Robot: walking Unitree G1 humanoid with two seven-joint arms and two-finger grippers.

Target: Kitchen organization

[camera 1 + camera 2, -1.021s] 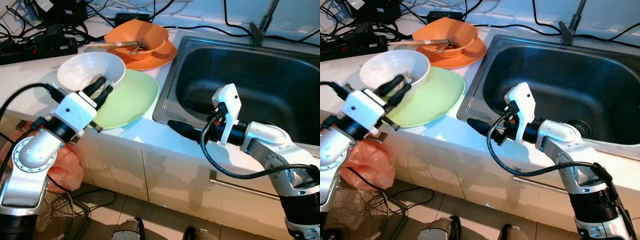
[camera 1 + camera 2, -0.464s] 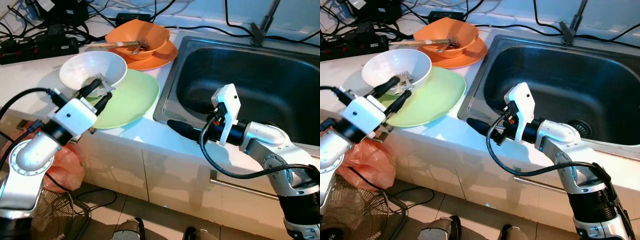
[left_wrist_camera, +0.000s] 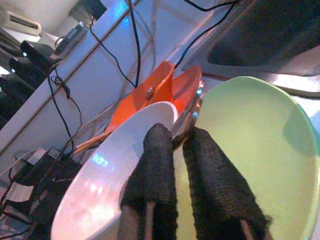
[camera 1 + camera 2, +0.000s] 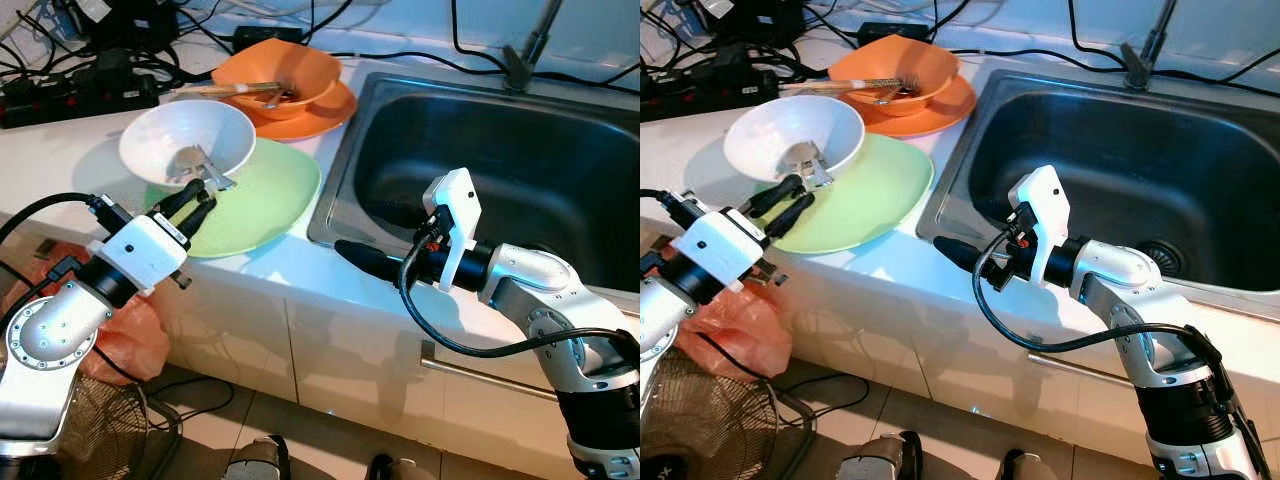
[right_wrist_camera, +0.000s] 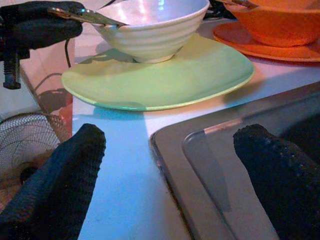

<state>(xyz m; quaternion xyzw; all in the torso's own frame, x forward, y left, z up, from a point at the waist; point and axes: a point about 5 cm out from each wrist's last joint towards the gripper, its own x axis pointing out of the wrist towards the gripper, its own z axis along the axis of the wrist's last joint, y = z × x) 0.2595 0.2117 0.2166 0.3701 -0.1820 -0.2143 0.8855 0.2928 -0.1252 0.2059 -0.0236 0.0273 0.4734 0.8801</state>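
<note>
Left eye view: left gripper [image 4: 197, 204] has drawn back from the white bowl [image 4: 186, 144], clamping a fork [image 4: 208, 172]; right gripper [image 5: 165, 175] waits open by the sink [image 4: 520, 150]

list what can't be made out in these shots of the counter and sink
- Fork handle: in the eye views the left gripper covers it, jaws shut on it.
- Utensils in the orange bowl: partly cut off by the top edge of the right wrist view.
- Faucet: cut off by the top edge of the eye views.
- Sink drain: partly hidden behind the right arm in the right eye view.
- Right gripper, jaws open: finger bases cut off by the wrist view's bottom edge.
</note>
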